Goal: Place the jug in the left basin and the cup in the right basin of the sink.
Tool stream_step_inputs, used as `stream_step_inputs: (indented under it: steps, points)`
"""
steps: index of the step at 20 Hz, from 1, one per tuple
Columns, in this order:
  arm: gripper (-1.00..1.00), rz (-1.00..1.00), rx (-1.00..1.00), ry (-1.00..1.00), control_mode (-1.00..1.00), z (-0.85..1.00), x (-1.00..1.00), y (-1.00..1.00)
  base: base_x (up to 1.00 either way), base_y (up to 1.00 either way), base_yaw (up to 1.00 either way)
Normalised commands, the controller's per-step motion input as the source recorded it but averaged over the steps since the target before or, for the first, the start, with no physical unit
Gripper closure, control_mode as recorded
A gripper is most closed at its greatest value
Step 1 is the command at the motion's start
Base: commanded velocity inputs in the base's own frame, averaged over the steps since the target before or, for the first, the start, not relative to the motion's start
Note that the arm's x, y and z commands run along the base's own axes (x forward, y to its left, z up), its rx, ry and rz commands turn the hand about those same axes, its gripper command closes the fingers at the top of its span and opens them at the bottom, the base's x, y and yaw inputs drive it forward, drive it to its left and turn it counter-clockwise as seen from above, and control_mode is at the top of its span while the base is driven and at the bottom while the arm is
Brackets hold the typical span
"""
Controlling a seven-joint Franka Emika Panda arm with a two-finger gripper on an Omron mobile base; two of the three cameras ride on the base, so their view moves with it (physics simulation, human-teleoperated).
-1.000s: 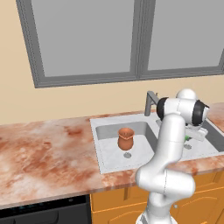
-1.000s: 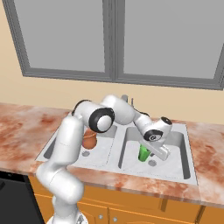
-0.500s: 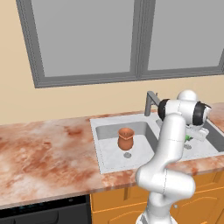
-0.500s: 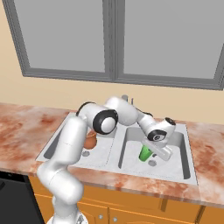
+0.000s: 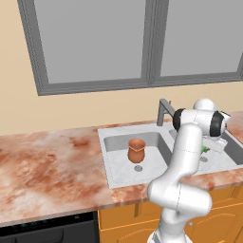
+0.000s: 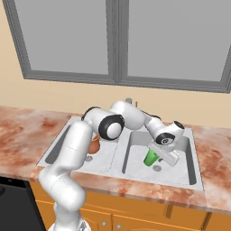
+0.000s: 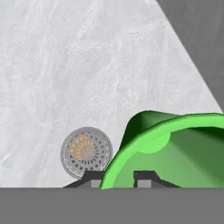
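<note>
Meanwhile, the jug (image 5: 136, 150) stands upright beside the left basin's drain (image 5: 138, 168).

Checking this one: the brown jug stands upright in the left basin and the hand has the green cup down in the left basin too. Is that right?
Not quite. The jug does stand upright in the left basin, but the cup at the hand is in the right basin, beside that basin's drain. The right base view shows this most clearly.
</note>
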Motion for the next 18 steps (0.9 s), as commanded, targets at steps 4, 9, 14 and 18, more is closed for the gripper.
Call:
stream_step_inputs:
  steps: [4,9,14,18]
  points:
    - [1.00,0.00,0.00,-0.03,-1.00,0.00,-0.08,0.00,0.00,0.00,0.00]
    - [1.00,0.00,0.00,-0.08,-1.00,0.00,-0.14,0.00,0.00,0.00,0.00]
    - [1.00,0.00,-0.03,-0.11,-1.00,0.00,-0.12,0.00,0.00,0.00,0.00]
    - [1.00,0.00,-0.06,-0.12,-1.00,0.00,-0.08,0.00,0.00,0.00,0.00]
